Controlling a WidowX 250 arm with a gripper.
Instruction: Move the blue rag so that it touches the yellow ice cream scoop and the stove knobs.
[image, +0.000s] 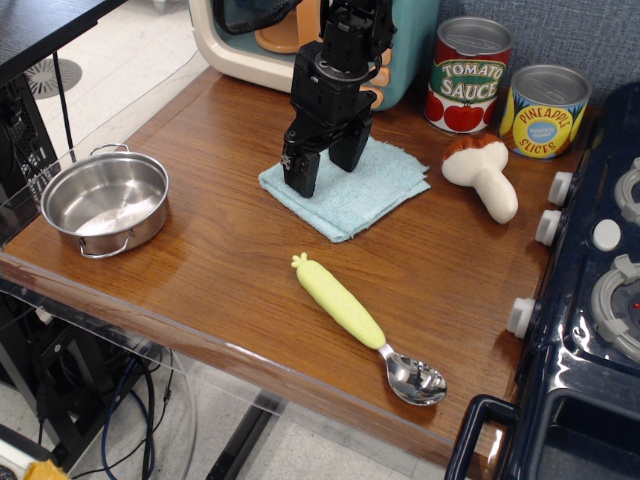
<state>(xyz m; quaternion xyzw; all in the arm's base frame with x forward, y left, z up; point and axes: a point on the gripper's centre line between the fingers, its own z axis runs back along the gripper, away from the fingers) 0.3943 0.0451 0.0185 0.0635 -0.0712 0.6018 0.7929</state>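
The light blue rag (375, 190) lies folded on the wooden table, behind the scoop and left of the stove. My black gripper (325, 172) stands over the rag's left part with its jaws open, both fingertips down at the cloth. The yellow ice cream scoop (342, 301) lies in front of the rag, apart from it, its metal bowl (414, 378) toward the front right. The white stove knobs (548, 227) line the navy stove's left edge, apart from the rag.
A beige toy mushroom (484, 172) lies between the rag and the knobs. Tomato sauce (469, 74) and pineapple (543, 110) cans stand at the back. A toy oven (250, 40) is behind the gripper. A steel pot (105, 203) sits at the left edge.
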